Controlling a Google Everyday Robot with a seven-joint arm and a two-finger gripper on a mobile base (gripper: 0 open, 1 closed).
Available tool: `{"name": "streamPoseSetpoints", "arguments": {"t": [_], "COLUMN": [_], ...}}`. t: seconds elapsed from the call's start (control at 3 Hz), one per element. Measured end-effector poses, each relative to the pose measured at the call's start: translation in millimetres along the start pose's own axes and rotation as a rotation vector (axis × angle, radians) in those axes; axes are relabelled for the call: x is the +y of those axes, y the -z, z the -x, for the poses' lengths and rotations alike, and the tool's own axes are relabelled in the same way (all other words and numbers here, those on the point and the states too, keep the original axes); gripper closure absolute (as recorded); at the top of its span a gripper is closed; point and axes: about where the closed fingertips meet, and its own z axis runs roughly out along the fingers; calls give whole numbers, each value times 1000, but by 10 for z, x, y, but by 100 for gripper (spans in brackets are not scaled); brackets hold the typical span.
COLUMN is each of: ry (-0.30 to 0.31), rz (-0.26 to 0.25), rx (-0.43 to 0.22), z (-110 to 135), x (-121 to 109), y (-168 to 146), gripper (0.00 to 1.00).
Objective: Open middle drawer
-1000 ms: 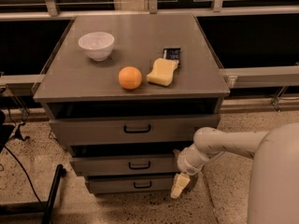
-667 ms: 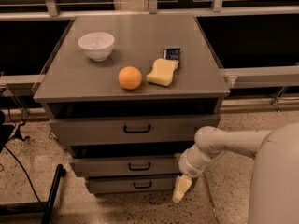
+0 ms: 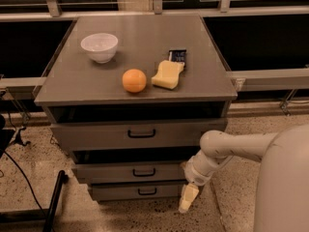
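The middle drawer (image 3: 140,172) is a grey flat front with a small black bar handle (image 3: 144,172). It sits between the taller top drawer (image 3: 137,135) and the narrow bottom drawer (image 3: 140,192), with a dark gap above its front. My gripper (image 3: 187,200) points down at the cabinet's lower right corner. It is beside the right end of the bottom drawer, right of and below the middle drawer's handle, and holds nothing I can see. My white arm (image 3: 227,149) reaches in from the right.
On the cabinet top (image 3: 145,47) are a white bowl (image 3: 99,46), an orange (image 3: 133,80), a yellow sponge (image 3: 168,75) and a dark packet (image 3: 177,56). A black pole (image 3: 53,202) and cables lie on the floor at left.
My gripper has moved slightly beside the bottom drawer. The drawers and the objects on top have not moved.
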Motion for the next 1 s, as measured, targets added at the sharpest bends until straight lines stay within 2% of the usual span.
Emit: {"name": "streamPoseSetpoints", "arguments": {"t": [0.67, 1.0], "ry": [49, 79], "rz": [-125, -182], "rx": [-5, -30], "z": [112, 132], "x": [-56, -165], "y": [201, 177], "gripper": [0, 0]}}
